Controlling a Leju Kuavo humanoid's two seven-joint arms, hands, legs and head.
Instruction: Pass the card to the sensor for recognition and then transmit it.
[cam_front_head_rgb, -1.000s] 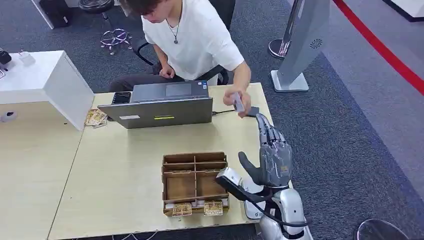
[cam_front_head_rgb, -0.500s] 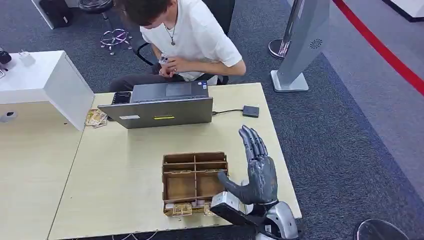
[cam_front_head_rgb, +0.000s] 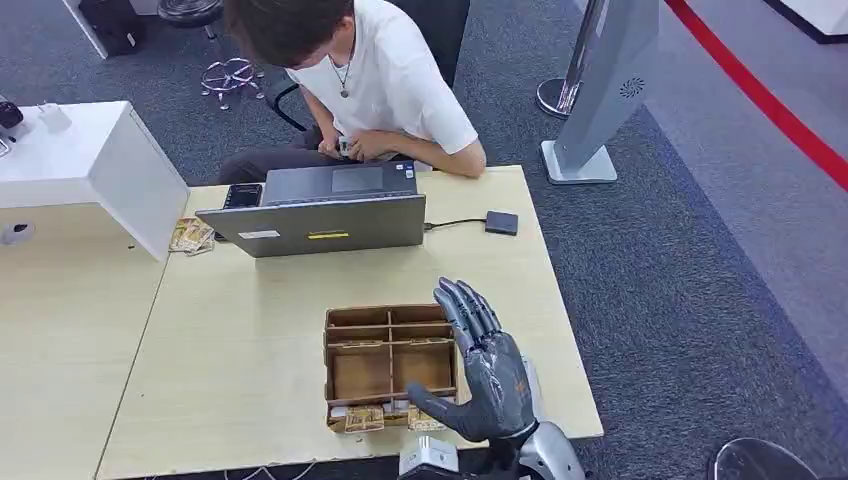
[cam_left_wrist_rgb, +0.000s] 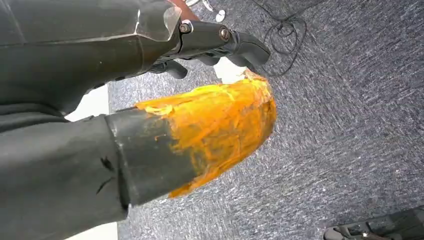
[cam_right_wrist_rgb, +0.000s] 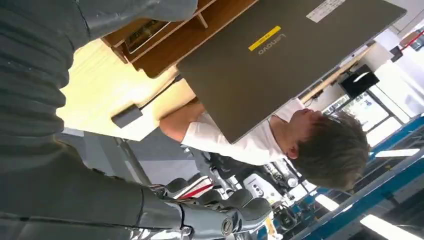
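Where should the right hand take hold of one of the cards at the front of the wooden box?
Pinch a card by its upper edge from above: the cards stand in the near row of the box, the divider close behind them. The right hand hovers beside them.

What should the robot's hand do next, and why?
Probably lower the right hand toward the cards in the front of the wooden box. The hand is empty, fingers spread, hovering at the box's right edge, so a card must be picked first.

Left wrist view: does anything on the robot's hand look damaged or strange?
Yes. The left hand has a thick thumb whose tip is wrapped in rough, wrinkled orange tape, which looks like a makeshift patch rather than its normal grey cover.
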